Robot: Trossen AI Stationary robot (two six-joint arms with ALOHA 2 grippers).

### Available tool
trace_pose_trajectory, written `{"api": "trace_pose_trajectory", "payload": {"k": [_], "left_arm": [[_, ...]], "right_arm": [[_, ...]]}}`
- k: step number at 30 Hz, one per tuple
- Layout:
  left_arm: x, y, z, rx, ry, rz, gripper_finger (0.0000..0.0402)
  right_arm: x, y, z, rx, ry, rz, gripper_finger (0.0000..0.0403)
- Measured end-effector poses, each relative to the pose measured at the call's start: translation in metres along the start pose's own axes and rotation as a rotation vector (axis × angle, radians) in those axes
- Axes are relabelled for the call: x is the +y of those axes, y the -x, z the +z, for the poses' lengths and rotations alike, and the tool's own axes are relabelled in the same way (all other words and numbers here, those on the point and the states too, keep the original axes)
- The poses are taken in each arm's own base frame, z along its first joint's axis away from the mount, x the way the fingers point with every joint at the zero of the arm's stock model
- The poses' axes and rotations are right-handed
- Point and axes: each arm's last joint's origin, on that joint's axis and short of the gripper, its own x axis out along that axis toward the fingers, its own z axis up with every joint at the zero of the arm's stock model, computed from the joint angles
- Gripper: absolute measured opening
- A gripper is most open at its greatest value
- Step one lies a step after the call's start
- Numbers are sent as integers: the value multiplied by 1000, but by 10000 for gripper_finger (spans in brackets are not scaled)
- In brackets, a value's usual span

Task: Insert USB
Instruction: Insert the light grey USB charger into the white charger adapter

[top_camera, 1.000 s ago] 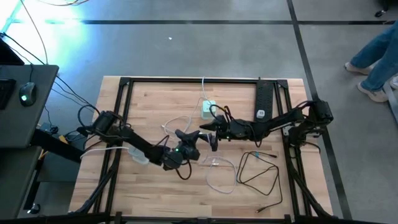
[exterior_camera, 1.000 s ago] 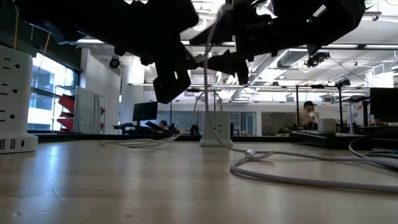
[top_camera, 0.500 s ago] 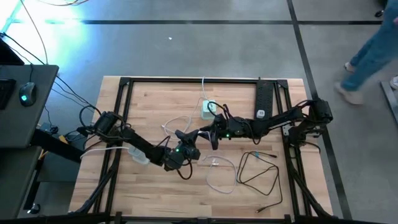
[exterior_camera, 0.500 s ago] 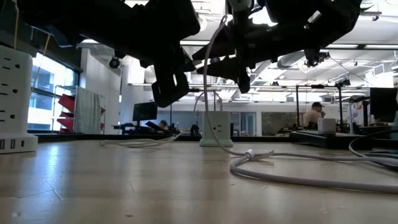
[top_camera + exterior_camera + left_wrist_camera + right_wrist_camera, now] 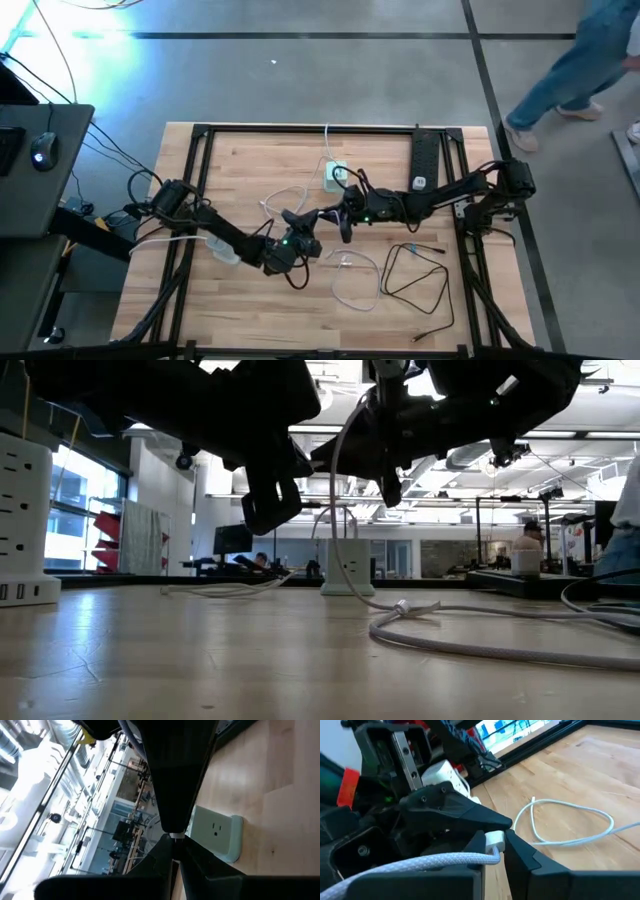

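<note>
Above mid-surface, the right hand [image 5: 495, 851] is clamped on the white USB plug [image 5: 494, 839] of the braided cable [image 5: 415, 862]; the left hand [image 5: 292, 222], fingers together, is empty just beside it

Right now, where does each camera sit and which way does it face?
High: above the table, facing down; left gripper and right gripper meet mid-table.
Low: at tabletop height, facing the room; arms overhead.
Left wrist: on the left arm, facing the white outlet block; own fingers show.
Right wrist: on the right arm, facing the white USB plug between its fingers.
Shared: high and left wrist show that block.
</note>
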Motion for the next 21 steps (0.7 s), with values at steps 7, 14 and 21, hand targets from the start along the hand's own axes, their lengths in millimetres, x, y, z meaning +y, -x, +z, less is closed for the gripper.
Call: {"api": "trace_pose_trajectory", "payload": {"k": [7,14,21], "left_arm": [[0,3,2,-40,109,-25,93],[-1,1,1,-33,198,-32,127],[-13,2,-6,-45,243,-125,128]], "right_arm": [[-5,23,0,181,59,-126,1],[-12,65,11,353,56,-228,1],[-25,114,25,472,-77,-321,1]]}}
